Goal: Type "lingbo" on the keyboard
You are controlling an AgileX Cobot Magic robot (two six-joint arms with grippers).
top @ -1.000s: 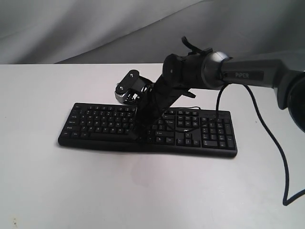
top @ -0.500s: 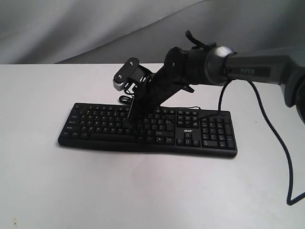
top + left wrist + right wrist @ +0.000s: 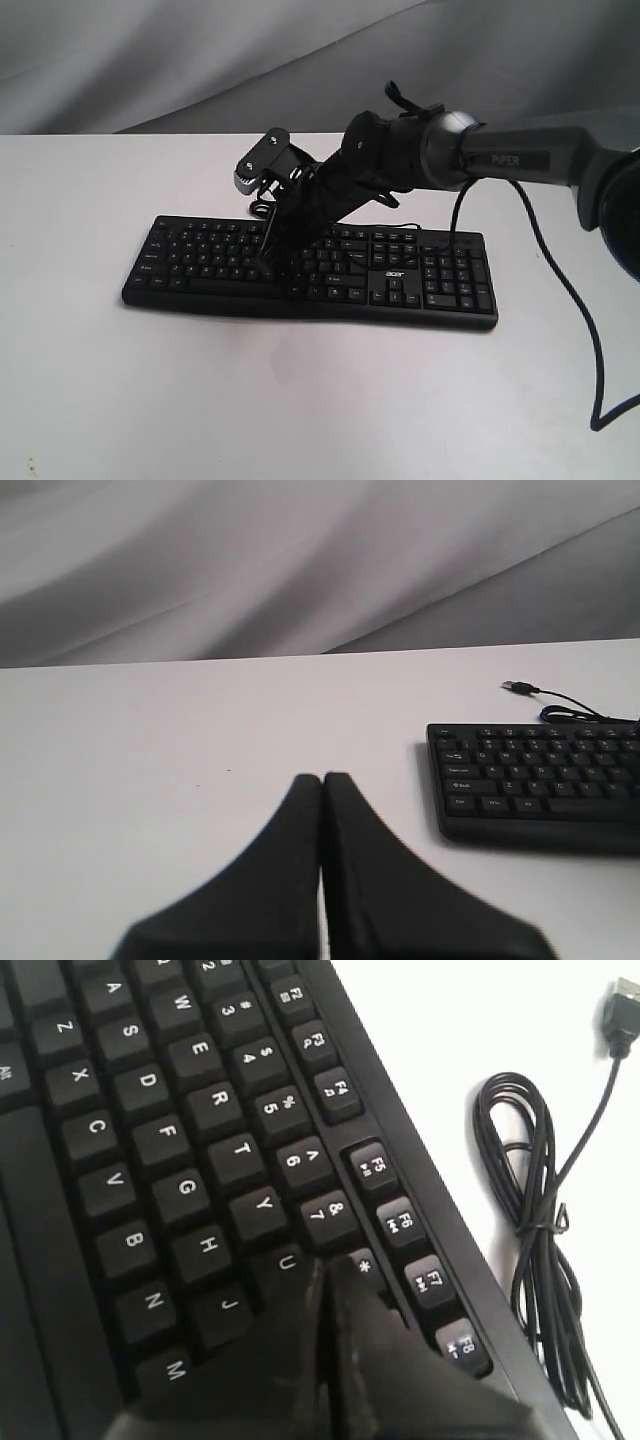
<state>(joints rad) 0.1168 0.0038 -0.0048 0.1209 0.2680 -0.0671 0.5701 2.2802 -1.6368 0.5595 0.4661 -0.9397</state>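
Observation:
The black keyboard (image 3: 420, 280) lies across the middle of the white table, also seen in the left wrist view (image 3: 540, 790) and filling the right wrist view (image 3: 180, 1130). My right gripper (image 3: 267, 264) reaches in from the right, shut, tips down on the letter keys. In the right wrist view its tips (image 3: 328, 1266) sit between the U key (image 3: 287, 1262) and the 8 key (image 3: 365, 1263), hiding the key beneath them. My left gripper (image 3: 323, 778) is shut with nothing in it, above bare table off the keyboard's end. It is out of the exterior view.
The keyboard's thin black cable (image 3: 530, 1220) lies coiled on the table behind the function row, its USB plug (image 3: 625, 1005) loose; the plug (image 3: 518, 687) shows in the left wrist view too. A grey cloth backdrop (image 3: 200, 60) hangs behind the table.
My right gripper has moved left along the keyboard, from near its middle to the keys further left, lifting on the way and coming down again. The left gripper's earlier position is not shown.

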